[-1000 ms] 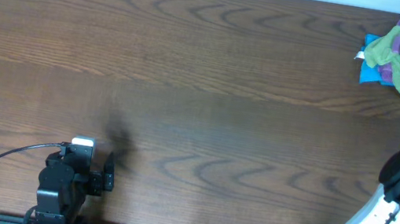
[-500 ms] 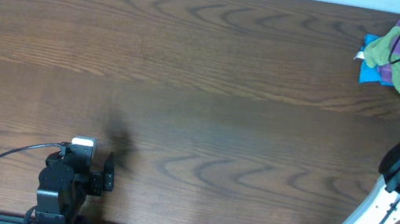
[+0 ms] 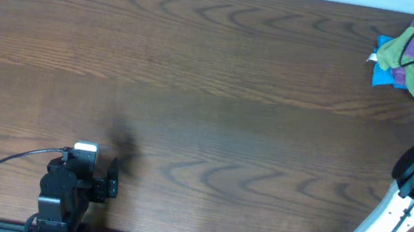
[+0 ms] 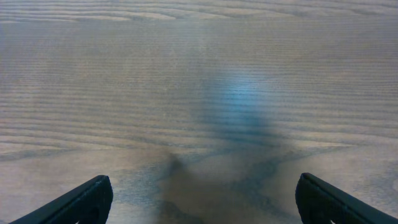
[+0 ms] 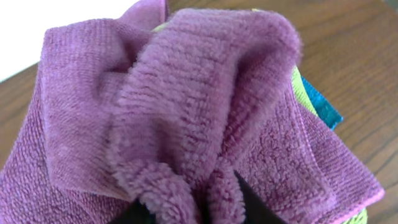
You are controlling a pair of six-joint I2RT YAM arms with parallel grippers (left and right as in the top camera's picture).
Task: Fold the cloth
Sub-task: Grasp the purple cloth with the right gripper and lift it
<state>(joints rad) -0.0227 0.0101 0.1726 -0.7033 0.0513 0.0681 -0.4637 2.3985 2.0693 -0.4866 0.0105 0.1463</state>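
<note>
the left gripper (image 4: pixel 205 194) is idling at the near left edge of the table (image 3: pixel 210 92), its jaws spread wide over bare wood. at the far right corner, the right gripper (image 5: pixel 198 210), spread a second ago, is now pinching a raised fold of the cloth (image 5: pixel 205 93), so the pick-up is probably beginning. the yellow-green cloth (image 3: pixel 402 50) is tangling with it and the blue cloth (image 3: pixel 379 73) is peeking out underneath; both are risking being dragged along.
</note>
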